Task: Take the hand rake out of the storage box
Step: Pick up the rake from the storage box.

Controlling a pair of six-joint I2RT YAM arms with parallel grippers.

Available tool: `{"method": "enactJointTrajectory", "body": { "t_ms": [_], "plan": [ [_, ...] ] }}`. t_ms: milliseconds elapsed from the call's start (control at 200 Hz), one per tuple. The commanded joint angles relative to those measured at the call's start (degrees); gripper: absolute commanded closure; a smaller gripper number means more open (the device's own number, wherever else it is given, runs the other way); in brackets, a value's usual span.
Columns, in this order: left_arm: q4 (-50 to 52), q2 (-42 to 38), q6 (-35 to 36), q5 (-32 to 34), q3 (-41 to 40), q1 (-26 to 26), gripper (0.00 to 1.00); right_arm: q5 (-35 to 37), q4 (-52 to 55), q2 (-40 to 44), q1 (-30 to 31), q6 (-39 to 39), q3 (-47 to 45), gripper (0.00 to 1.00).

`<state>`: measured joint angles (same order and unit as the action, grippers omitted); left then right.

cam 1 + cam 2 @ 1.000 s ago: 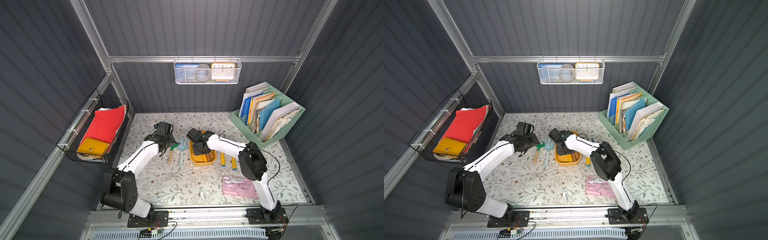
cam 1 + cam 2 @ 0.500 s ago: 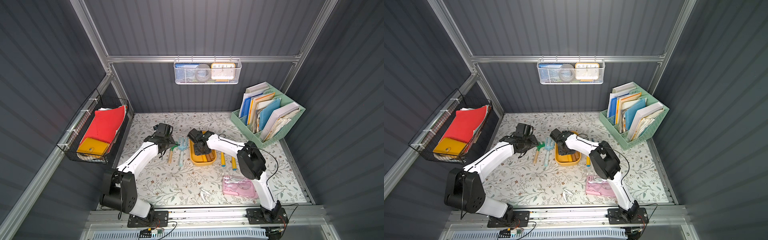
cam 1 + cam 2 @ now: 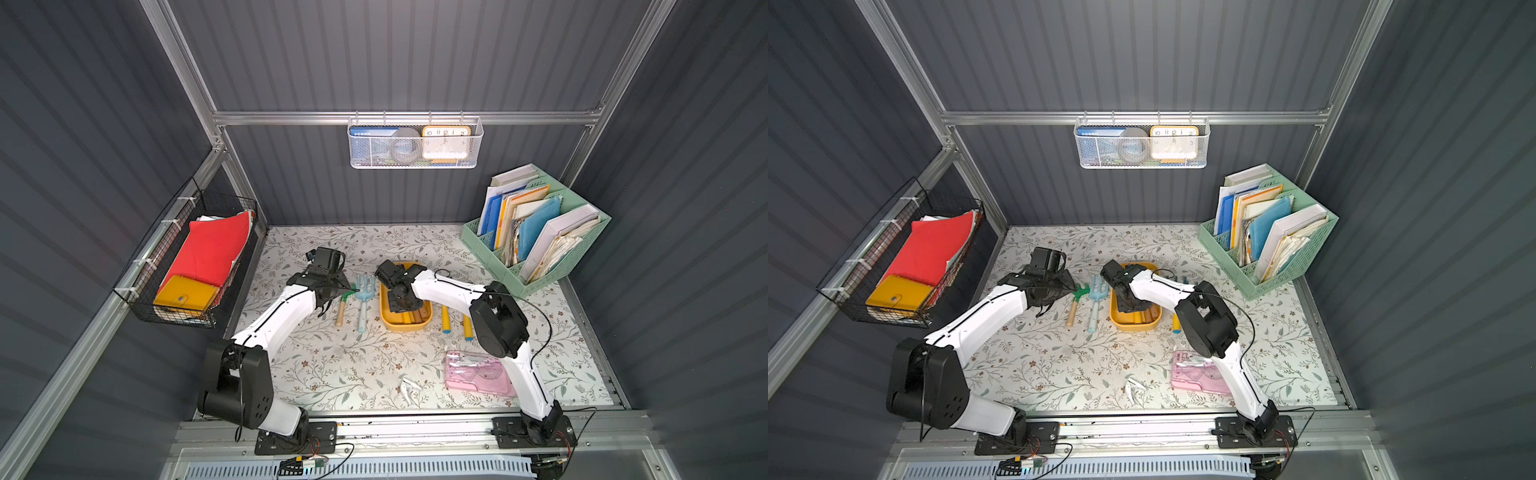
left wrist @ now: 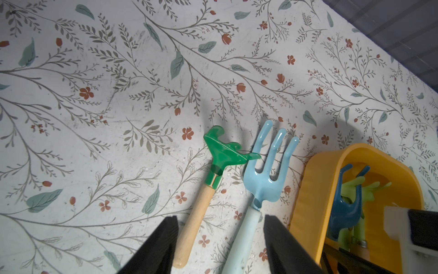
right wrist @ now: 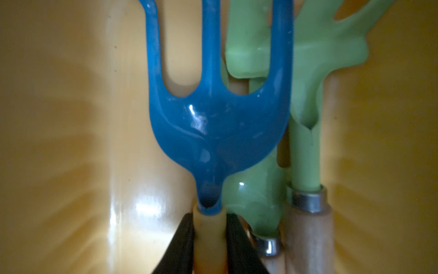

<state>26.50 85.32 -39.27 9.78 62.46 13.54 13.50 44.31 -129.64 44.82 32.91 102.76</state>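
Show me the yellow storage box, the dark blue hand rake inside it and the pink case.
yellow storage box (image 3: 405, 327): in a top view, near outer wall.
dark blue hand rake (image 5: 213, 132): right wrist view, head below the prongs.
pink case (image 3: 473, 374): in a top view, middle of its lid.

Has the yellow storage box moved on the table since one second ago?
No. The storage box still lies beside the light blue hand fork, with the same narrow gap between them.
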Motion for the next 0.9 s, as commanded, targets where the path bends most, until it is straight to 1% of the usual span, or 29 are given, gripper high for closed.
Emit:
{"method": "enactJointTrajectory", "body": {
  "t_ms": [0,100,385,570,750,895],
  "plan": [
    [0.81,-1.30,-0.55,-0.02,-0.24,-0.29,0.37,0.96,-0.14,2.38,-0.36,1.37,-1.12,0.78],
    [1.12,-0.78,-0.46,-0.05,0.64,-0.27,0.37,0.65,-0.38,4.06,-0.51,1.48,-0.95,0.80],
    [1.94,0.03,0.24,0.43,2.27,-0.28,0.38,-1.48,-2.06,9.24,-0.69,1.00,-1.88,0.81],
    [1.63,0.24,0.14,0.50,2.39,-0.27,0.37,-2.13,-3.84,13.77,-1.03,1.56,-4.20,0.82],
    [1.63,0.66,0.40,0.15,2.61,-0.27,0.37,-4.19,-6.11,20.70,-4.36,1.69,-9.81,0.82],
    [1.47,0.68,0.48,-0.11,2.58,-0.27,0.37,-7.82,-6.47,26.60,-8.85,-2.46,-15.42,0.82]
  ]
}}
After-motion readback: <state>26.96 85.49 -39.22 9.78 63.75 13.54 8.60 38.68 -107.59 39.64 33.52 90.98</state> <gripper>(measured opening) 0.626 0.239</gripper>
